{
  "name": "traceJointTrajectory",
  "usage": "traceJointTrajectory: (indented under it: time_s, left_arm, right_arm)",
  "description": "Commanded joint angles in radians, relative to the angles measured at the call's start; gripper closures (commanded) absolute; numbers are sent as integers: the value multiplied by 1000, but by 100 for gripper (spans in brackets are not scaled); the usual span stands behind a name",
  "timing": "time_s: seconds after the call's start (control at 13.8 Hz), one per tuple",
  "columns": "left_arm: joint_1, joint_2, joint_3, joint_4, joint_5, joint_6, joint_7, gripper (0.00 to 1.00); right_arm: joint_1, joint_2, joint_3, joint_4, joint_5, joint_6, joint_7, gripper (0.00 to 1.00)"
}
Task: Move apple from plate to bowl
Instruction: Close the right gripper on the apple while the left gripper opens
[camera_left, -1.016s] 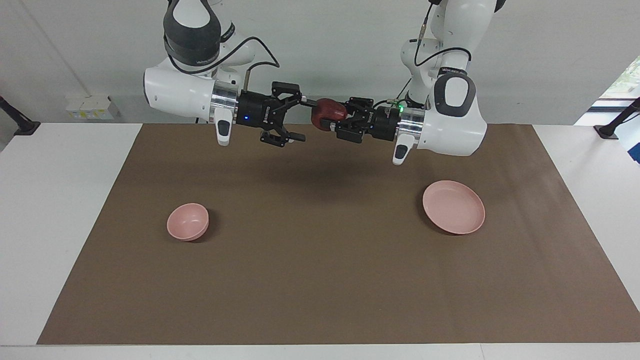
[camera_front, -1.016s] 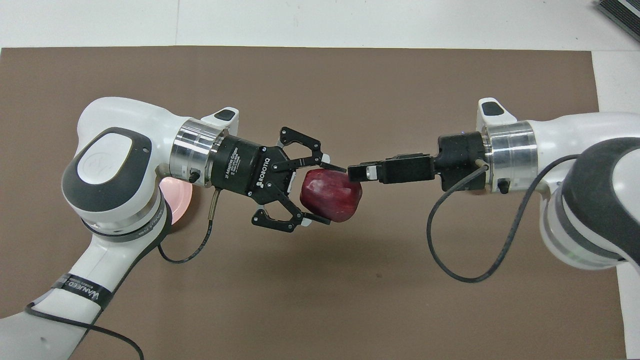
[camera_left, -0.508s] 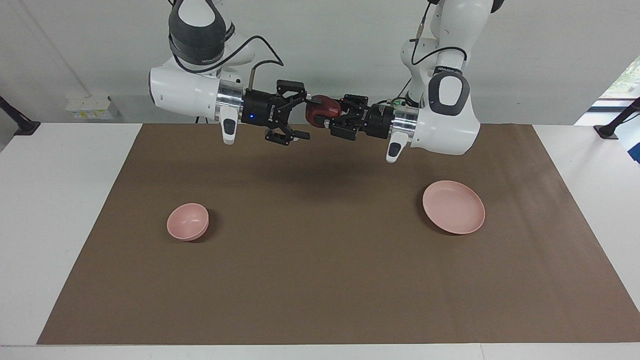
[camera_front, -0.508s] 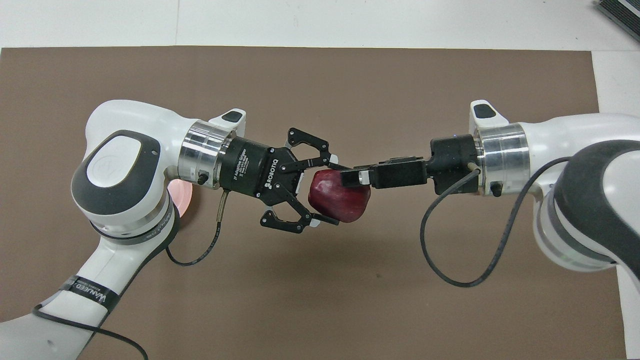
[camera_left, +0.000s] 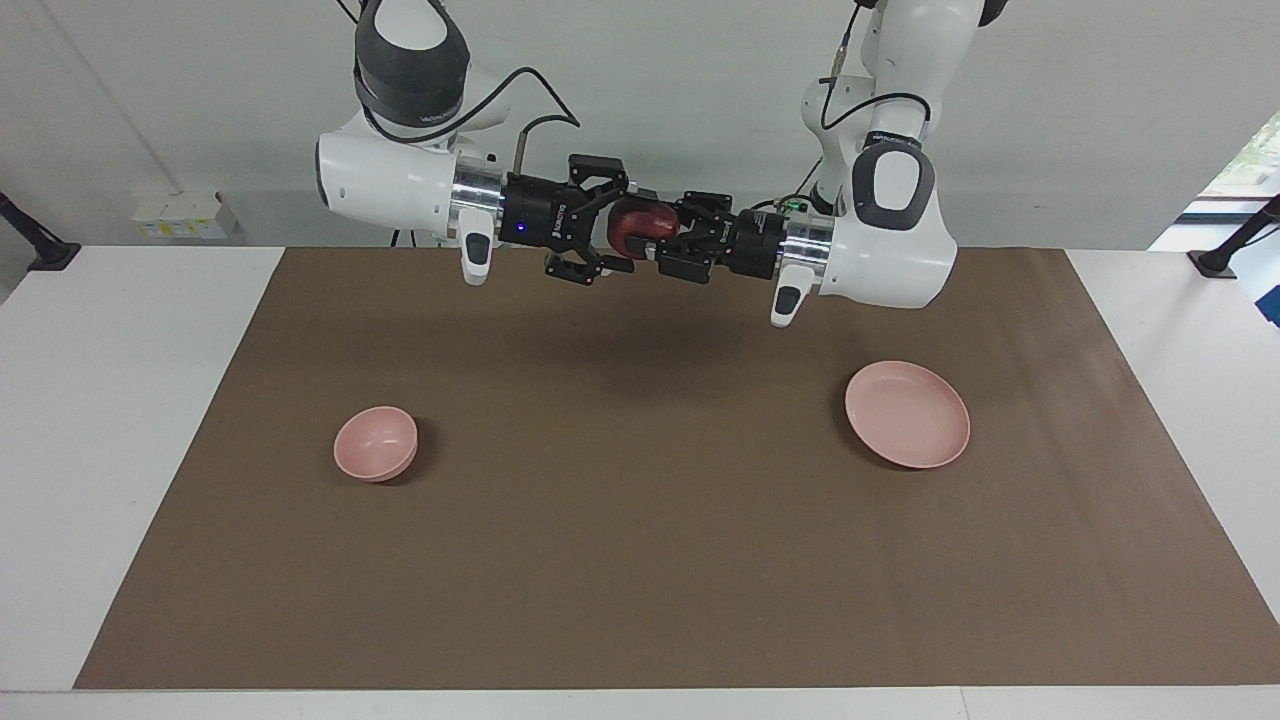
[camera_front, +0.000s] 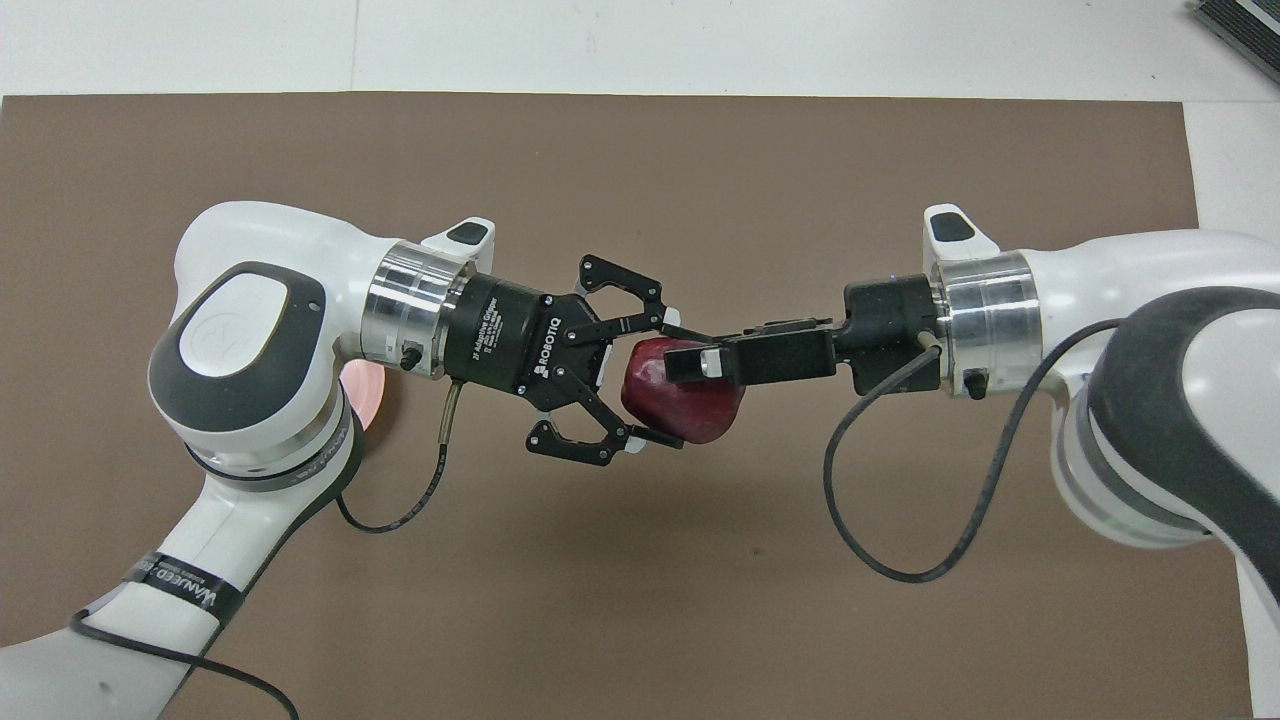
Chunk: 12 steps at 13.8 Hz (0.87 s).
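Hidden and cut-off bits, overhead view
Plate (camera_front: 366, 385) mostly covered by left arm, only a pink sliver showing; bowl out of sight under right arm; apple (camera_front: 680, 402) partly masked by right claw (camera_front: 690, 362).

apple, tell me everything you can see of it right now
The apple is small, dark red, roundish and glossy, with a lumpy outline. It is up in the air over the middle of the brown mat, well above the tabletop, on neither the plate nor the bowl. The left gripper is shut on it, one finger on each side. The right gripper has come in around it from the other end, one finger lying across its top, not clearly clamped.
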<state>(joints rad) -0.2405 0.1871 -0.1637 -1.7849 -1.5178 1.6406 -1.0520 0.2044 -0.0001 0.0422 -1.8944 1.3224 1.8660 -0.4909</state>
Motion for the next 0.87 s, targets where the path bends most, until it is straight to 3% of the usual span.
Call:
traceJointTrajectory:
  time_s: [0.0,0.07,0.15,0.22,0.36,0.44,0.51,0.8]
  left_arm:
    - [-14,-17,7,-18,-27,18,-3,100]
    - [-14,-17,7,-18,-27,18,-3,100]
    - [-14,-17,7,-18,-27,18,-2,100]
    - [-14,-17,7,-18,-27,18,-3,100]
    - [-14,-17,7,-18,-27,18,-2,100]
    - [-14,-17,7,-18,-27,18,-3,100]
    - [-14,-17,7,-16,-27,18,-3,100]
    - [-14,-17,7,-14,-25,18,-3,100]
  right_arm:
    - [18,-20,1,-28,29,31,2,0]
    - [18,-21,1,-28,28,33,12,2]
    - [18,-21,1,-28,29,32,21,21]
    - [20,-21,1,-28,26,30,38,52]
    - [23,-20,1,-26,24,38,66,63]
    - [23,-18,1,-26,23,38,68,76]
    - [23,-20,1,-26,23,36,87,100]
    - [23,-18,1,-23,12,35,135,100]
